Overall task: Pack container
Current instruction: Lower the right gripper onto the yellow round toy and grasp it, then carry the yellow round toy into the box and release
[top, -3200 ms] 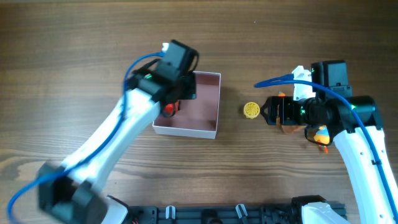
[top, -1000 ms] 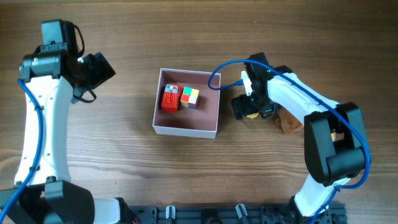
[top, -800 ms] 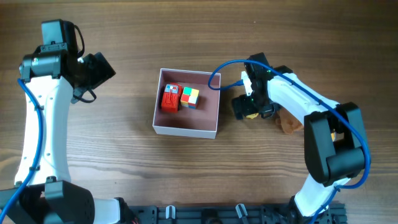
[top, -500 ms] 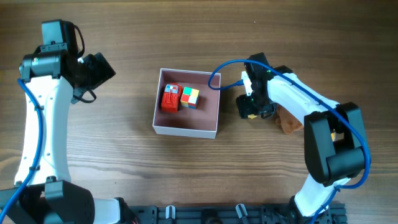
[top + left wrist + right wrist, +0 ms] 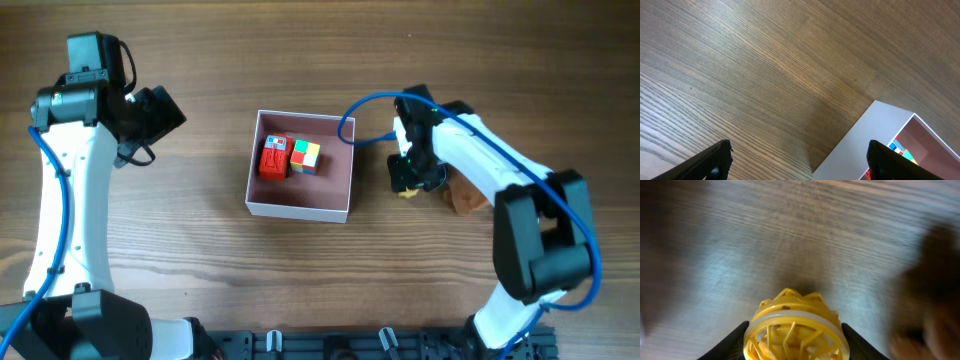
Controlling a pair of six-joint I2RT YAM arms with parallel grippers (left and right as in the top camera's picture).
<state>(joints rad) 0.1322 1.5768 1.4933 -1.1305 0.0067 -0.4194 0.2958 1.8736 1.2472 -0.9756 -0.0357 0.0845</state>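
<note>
The container (image 5: 297,210), a shallow white-walled box with a pink inside, sits mid-table. In it lie a red toy (image 5: 273,158) and a multicoloured cube (image 5: 306,157). Just right of the box, my right gripper (image 5: 405,180) is shut on a yellow wheel-shaped toy (image 5: 796,330); in the right wrist view both black fingers (image 5: 732,342) press against its sides. My left gripper (image 5: 160,112) hangs far left of the box, open and empty. The left wrist view shows the gripper (image 5: 800,162), its wide-apart fingertips (image 5: 715,161) and a corner of the container (image 5: 875,130).
A brown lump-shaped object (image 5: 466,198) lies on the wood right of my right gripper and shows as a blurred brown mass (image 5: 935,280) in the right wrist view. A blue cable loops over the right arm. Bare wooden tabletop surrounds the box.
My right jaws have closed from wide open onto the yellow toy, and that gripper has moved down and slightly to the left. The left arm has moved away from the box to the far left.
</note>
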